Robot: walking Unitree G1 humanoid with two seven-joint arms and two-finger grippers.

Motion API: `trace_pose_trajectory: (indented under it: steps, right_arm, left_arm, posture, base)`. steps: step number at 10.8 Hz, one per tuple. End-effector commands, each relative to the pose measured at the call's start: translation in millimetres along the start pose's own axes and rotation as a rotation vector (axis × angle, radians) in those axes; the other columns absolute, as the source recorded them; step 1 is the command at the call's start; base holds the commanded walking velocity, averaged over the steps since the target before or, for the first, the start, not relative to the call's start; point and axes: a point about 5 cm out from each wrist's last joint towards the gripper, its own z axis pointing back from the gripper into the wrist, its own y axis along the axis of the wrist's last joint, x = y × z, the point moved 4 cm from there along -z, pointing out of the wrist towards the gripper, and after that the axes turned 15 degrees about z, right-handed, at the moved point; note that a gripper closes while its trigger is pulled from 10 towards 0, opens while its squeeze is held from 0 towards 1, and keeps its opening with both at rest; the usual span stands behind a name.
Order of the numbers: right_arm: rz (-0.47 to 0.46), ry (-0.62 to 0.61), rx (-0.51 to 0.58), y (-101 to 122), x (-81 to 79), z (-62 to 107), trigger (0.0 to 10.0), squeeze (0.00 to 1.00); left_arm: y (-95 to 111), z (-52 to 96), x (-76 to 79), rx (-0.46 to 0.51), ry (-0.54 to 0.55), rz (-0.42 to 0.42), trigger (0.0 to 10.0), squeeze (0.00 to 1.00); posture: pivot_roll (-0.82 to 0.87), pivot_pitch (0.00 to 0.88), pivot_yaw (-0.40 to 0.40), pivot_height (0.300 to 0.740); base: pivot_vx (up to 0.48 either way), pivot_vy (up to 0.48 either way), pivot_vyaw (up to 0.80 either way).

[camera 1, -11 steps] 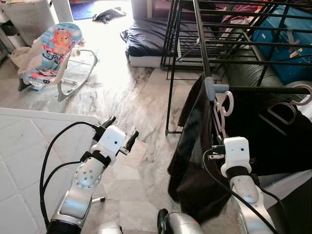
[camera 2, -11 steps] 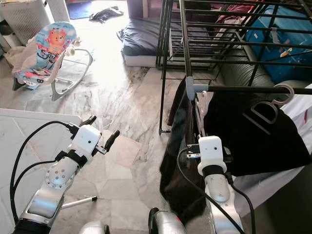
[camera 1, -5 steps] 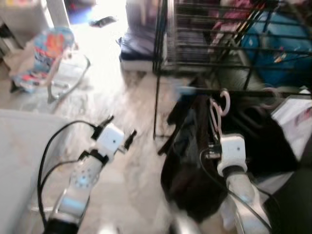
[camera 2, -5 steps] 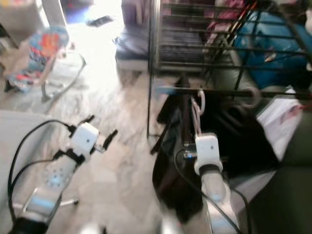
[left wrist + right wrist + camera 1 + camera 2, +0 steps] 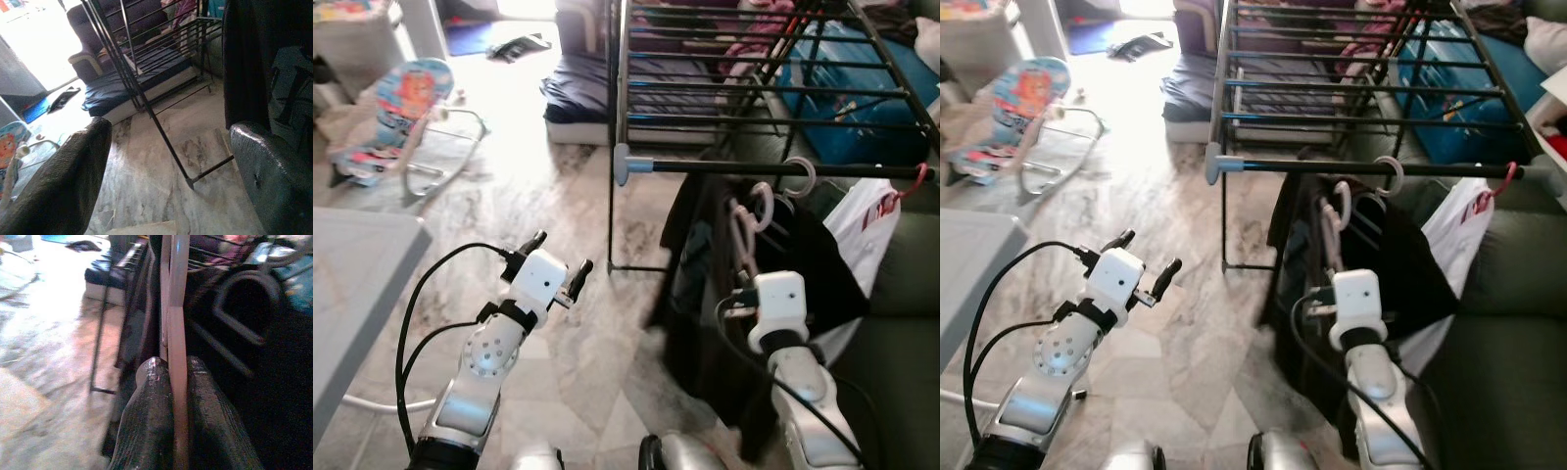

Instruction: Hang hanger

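Two hooks already on rail beside right pincer clamping pink hanger; left pincer wide.

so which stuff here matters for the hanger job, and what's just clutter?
Job:
- pink hanger, pinched in right gripper
- black rail of drying rack
- dark garment on hanger

Clutter:
- baby bouncer
- mattress
- blue suitcase
- left gripper, open

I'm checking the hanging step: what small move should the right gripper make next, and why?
Probably lift the pink hanger a little and ease it forward toward the drying rack's front rail. The right gripper is shut on the hanger's flat stem, and its hook sits just below the rail, not yet over it. The left gripper hovers open over the floor.
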Motion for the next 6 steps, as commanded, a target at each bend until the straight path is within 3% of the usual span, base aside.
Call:
trace_pose_trajectory:
  steps: [1, 6]
  right_arm:
    - [-0.007, -0.008, 0.067, 15.8, 3.5, -3.6, 10.0, 0.0]
    - [-0.012, 0.035, 0.069, 15.7, -2.1, -3.8, 10.0, 0.0]
  left_arm:
    - [1.7, -0.1, -2.8, 0.005, 0.012, -0.01, 10.0, 0.0]
    - [0.5, -0.4, -1.5, -0.002, 0.007, -0.009, 10.0, 0.0]
  posture:
    - [-0.03, 0.084, -0.032, 0.74]
    - [-0.03, 0.088, -0.033, 0.74]
  base:
    - [-0.259, 0.0, 0.0]
    - [-0.288, 0.0, 0.0]
